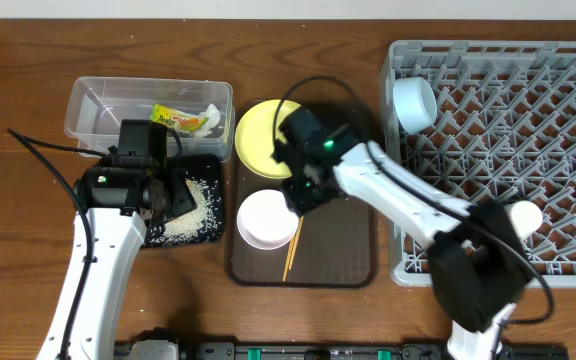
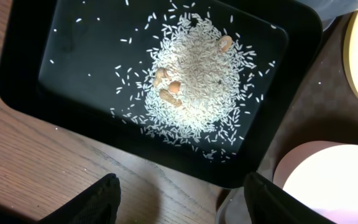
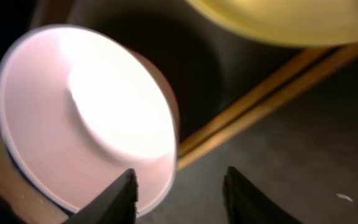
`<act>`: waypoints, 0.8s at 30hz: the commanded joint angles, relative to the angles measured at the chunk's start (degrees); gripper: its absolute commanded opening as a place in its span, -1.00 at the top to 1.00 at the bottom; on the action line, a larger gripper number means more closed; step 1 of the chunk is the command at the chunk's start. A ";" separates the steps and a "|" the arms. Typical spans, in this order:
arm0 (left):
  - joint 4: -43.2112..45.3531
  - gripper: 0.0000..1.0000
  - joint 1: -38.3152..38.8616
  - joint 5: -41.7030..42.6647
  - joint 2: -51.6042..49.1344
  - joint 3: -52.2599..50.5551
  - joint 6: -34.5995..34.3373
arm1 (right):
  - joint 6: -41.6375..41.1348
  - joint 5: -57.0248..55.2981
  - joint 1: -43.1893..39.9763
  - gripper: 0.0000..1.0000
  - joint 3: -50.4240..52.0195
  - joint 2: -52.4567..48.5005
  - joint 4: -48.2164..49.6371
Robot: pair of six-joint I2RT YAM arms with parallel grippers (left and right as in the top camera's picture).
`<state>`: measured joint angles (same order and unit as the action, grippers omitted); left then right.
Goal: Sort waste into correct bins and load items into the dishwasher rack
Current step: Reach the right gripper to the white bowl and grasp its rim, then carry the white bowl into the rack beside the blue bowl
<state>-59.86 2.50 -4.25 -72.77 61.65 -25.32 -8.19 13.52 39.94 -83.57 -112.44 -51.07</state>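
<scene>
The black tray [image 2: 30,74] holds a pile of white rice [image 2: 194,81]. My left gripper [image 2: 182,180] hangs open above that tray. The clear tub [image 1: 98,105] holds the yellow-green wrapper [image 1: 183,120]. My right gripper [image 3: 180,171] is open, its jaws straddling the rim of the white bowl [image 3: 86,118], next to the chopsticks [image 3: 260,106] and the yellow plate [image 3: 291,18]. The grey rack [image 1: 508,150] carries the light blue bowl [image 1: 414,103] and a pale cup [image 1: 524,215].
The white bowl [image 1: 266,220], chopsticks [image 1: 293,255] and yellow plate [image 1: 258,140] lie on a dark brown serving tray [image 1: 338,255] between the black tray and the rack. A few brownish bits lie in the rice. Wooden table surrounds everything.
</scene>
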 commanded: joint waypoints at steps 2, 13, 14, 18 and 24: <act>-0.37 -0.33 -0.20 -1.38 -0.20 0.39 -0.48 | -4.50 -2.89 1.38 0.48 0.13 -4.17 0.35; -0.35 -0.33 -0.20 -1.38 -0.20 0.39 -0.48 | -5.03 -6.47 -2.21 0.98 -2.14 1.46 0.48; -0.35 -0.33 -0.20 -1.38 -0.20 0.39 -0.48 | -5.03 -7.26 -3.21 0.98 -2.47 3.21 0.46; -0.35 -0.33 -0.20 -1.38 -0.20 0.39 -0.48 | -4.83 -14.03 -7.76 0.98 -2.97 10.62 0.48; -0.31 -0.33 -0.20 -1.36 -0.20 0.39 -0.50 | -1.01 -29.53 -15.54 0.98 -2.97 19.65 0.39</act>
<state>-60.01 2.50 -4.71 -72.77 61.65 -25.50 -11.68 -4.99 27.29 -85.56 -96.07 -50.50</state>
